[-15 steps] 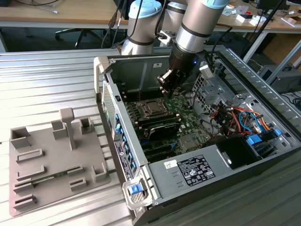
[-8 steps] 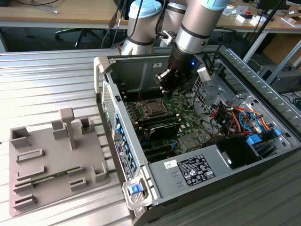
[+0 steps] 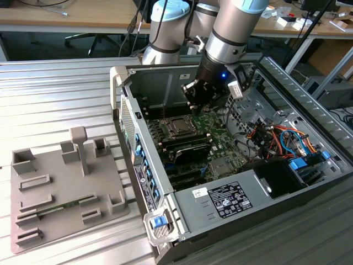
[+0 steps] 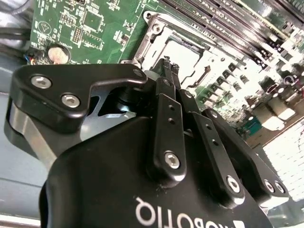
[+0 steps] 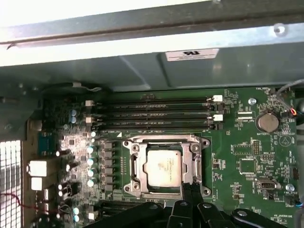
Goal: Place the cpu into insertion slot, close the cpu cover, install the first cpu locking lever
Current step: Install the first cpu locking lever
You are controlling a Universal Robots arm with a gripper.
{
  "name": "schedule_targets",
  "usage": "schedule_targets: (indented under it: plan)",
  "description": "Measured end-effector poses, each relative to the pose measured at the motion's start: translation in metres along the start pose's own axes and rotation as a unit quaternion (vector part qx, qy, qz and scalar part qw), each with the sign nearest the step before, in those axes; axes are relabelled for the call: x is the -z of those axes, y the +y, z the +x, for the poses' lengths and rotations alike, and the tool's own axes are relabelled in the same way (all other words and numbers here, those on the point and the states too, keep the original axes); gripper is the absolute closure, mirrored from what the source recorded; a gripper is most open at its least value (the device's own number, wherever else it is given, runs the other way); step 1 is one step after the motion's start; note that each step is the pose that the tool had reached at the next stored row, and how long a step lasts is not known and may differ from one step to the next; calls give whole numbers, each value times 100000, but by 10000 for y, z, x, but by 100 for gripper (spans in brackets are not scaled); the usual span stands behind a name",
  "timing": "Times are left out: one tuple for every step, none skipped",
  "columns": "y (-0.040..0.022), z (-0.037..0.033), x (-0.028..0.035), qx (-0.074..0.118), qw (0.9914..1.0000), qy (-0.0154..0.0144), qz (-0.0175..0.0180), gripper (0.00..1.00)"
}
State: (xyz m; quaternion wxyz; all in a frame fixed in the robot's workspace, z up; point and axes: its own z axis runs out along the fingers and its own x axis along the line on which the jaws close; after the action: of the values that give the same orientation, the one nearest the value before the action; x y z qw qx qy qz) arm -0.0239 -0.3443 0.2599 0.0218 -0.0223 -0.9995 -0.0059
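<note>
The cpu [image 5: 164,167] lies flat in the insertion slot [image 3: 177,128], silvery face up, and it also shows past the fingers in the second wrist view [image 4: 184,53]. The cpu cover [image 5: 138,143], a silvery frame, lies down around the chip. My gripper [image 5: 191,190] hangs just above the socket's edge on the exterior view's right side, shut, with nothing between its fingers [image 4: 167,71]. In the exterior view the gripper [image 3: 194,109] is inside the open computer case, over the green motherboard [image 3: 220,132]. A thin metal lever [image 5: 197,164] runs along the socket side nearest the fingertips.
Memory sticks [image 5: 152,114] lie in long slots beside the socket, and a coin battery [image 5: 267,121] sits nearby. Case walls [image 3: 165,83] surround the board. Coloured cables [image 3: 276,138] and a power supply [image 3: 226,200] fill the exterior view's right. A grey fixture tray [image 3: 60,187] lies outside the case.
</note>
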Motion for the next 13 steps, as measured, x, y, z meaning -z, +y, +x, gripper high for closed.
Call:
schedule_targets:
  plan:
    - [0, 0, -1, -793, 99997, -10, -39, 89]
    - [0, 0, -2, -1341, 99991, -14, -63, 89]
    - [0, 0, -1, -1666, 99986, -13, -109, 89]
    - [-1, -1, -1, -1751, 99984, -3, -335, 89]
    - [-1, -1, -2, -1762, 99980, 32, -909, 89]
    - [0, 0, -2, -1740, 99970, 85, -1741, 89]
    - [0, 0, -1, -1704, 99953, 137, -2539, 89]
    - [0, 0, -1, -1638, 99905, 228, -4033, 89]
    - [0, 0, -1, -1604, 99866, 286, -4916, 89]
    - [0, 0, -2, -1528, 99773, 387, -6543, 89]
    - [0, 0, -1, -1505, 99740, 418, -7032, 89]
    - [0, 0, -2, -1507, 99739, 415, -7055, 89]
    - [0, 0, -2, -1510, 99738, 417, -7064, 89]
